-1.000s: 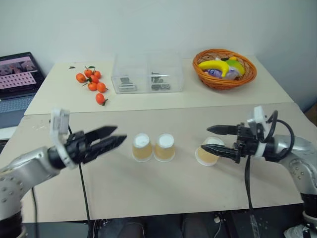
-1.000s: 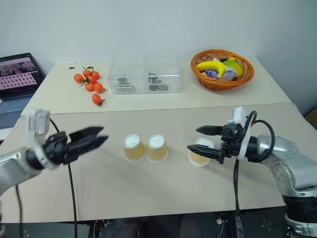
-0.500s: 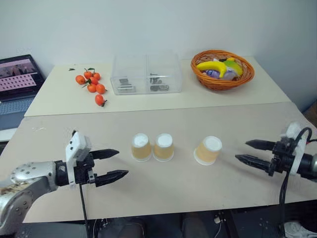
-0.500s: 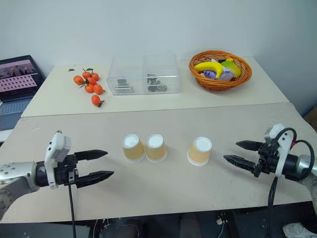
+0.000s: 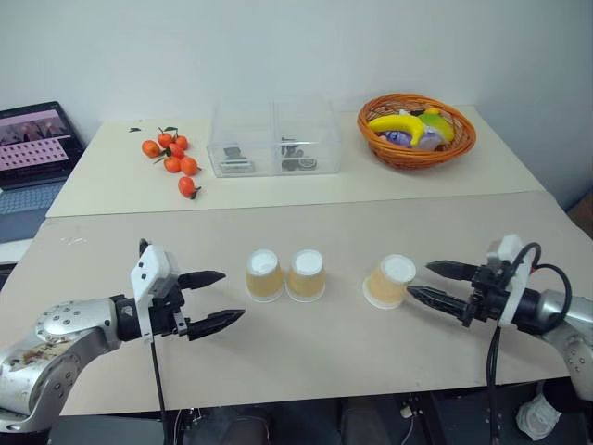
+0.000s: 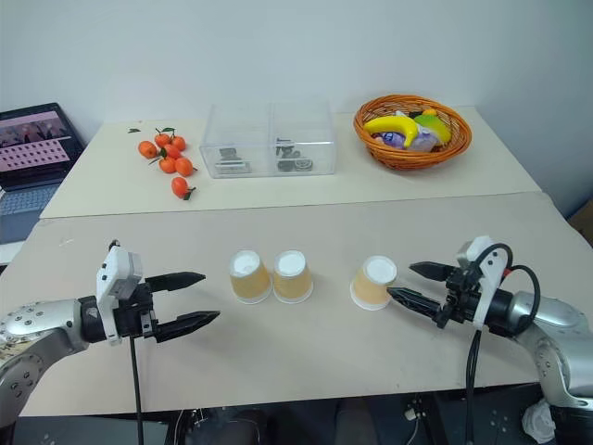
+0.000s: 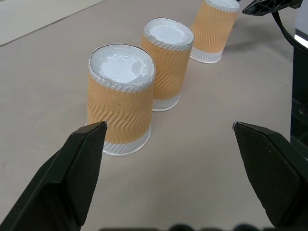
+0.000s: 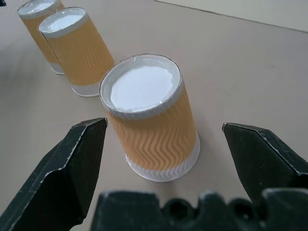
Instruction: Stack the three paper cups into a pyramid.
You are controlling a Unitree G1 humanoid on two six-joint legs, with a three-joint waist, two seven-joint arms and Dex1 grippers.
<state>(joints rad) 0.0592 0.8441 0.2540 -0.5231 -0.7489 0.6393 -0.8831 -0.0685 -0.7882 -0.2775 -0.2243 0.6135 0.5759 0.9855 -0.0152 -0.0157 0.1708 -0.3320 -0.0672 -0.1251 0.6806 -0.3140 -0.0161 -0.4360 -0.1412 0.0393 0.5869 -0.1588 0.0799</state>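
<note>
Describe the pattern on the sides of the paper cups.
Tan-orange with embossed wavy ripples, white base and rim; the paper cups show it best in the right wrist view.

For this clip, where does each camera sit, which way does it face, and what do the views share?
Left and right eye views: on the head, looking forward and down at the table; both arms show, left gripper and right gripper open.
Left wrist view: on the left wrist, facing along its fingers at the row of three cups.
Right wrist view: on the right wrist, facing the lone cup between its fingers.
Shared: all views show the three cups.
</note>
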